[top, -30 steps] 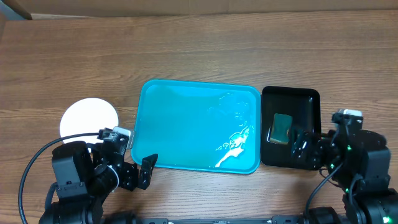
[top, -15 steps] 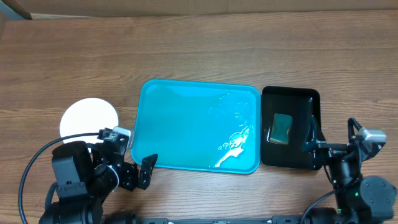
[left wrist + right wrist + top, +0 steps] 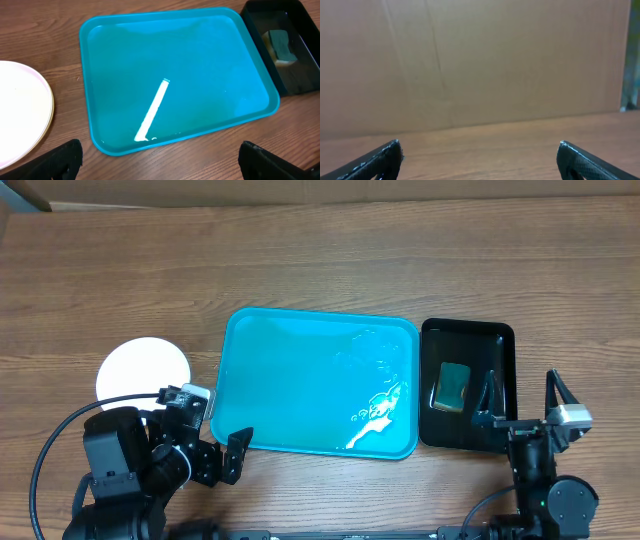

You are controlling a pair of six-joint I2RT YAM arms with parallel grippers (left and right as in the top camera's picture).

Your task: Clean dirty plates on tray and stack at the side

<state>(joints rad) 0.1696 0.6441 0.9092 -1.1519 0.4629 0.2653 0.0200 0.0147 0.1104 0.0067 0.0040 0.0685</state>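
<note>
The turquoise tray [image 3: 300, 380] lies mid-table with nothing on it but wet glints; it also shows in the left wrist view [image 3: 200, 60]. The plates [image 3: 143, 370] sit stacked on the wood left of the tray, white on top; the left wrist view shows the stack [image 3: 20, 115] with a pale yellow-green rim underneath. My left gripper [image 3: 222, 442] is open and empty at the tray's near left corner; it shows in the left wrist view [image 3: 160, 162]. My right gripper [image 3: 522, 400] is open and empty, pointing level and forward near the black tray's front edge; its wrist view [image 3: 480, 160] faces a cardboard wall.
A small black tray [image 3: 468, 385] right of the turquoise tray holds a green sponge [image 3: 452, 385]; both show in the left wrist view, the tray [image 3: 295, 80] and the sponge [image 3: 280, 45]. A cardboard wall [image 3: 480, 60] stands behind the table.
My right gripper has swung up to level, now pointing forward near the black tray's front edge. The left arm, plates and tray have not moved.
</note>
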